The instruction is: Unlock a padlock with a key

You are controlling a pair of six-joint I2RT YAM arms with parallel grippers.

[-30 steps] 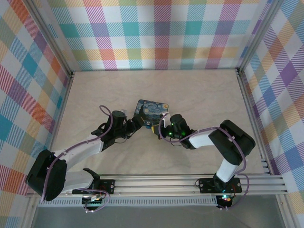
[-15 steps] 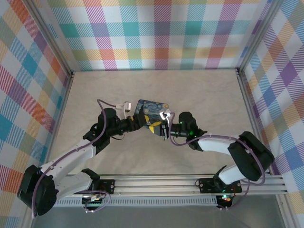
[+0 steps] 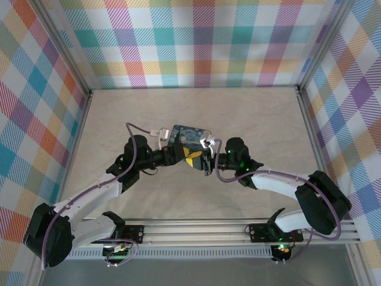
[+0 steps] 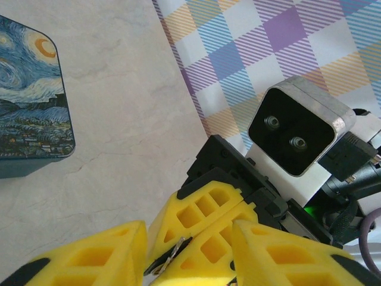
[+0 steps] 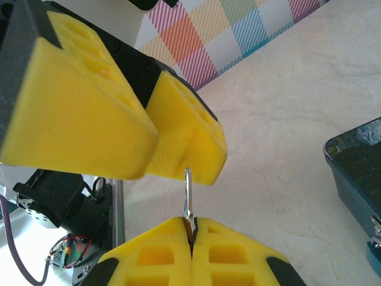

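**Top external view.** The left gripper (image 3: 184,156) and right gripper (image 3: 203,161) meet tip to tip well above the pale marbled table (image 3: 256,113). They appear just beside the near edge of the rectangular tin printed with a blue-and-yellow starry night (image 3: 189,134). Both arms are about equally near it. The padlock is too small to pick out here.

**Left wrist view.** The left gripper's yellow fingers (image 4: 89,259) stand apart, flanking the right gripper's fingertips. The thin silvery metal key (image 4: 172,257) lies in the gap between them. Whether the left pads touch the key cannot be told.

**Right wrist view.** The right gripper's jaws are pressed together on the key (image 5: 188,202). Its blade points straight out from the fingertips, and its tip reaches the underside of a left finger. A bluish-teal scrap with a silvery piece above it, apparently the padlock (image 5: 375,255), sits at the tin's corner, low and off to the side of the key. The key's long axis therefore points away from the lock, and it would probably need turning toward it. The keyhole is not visible.
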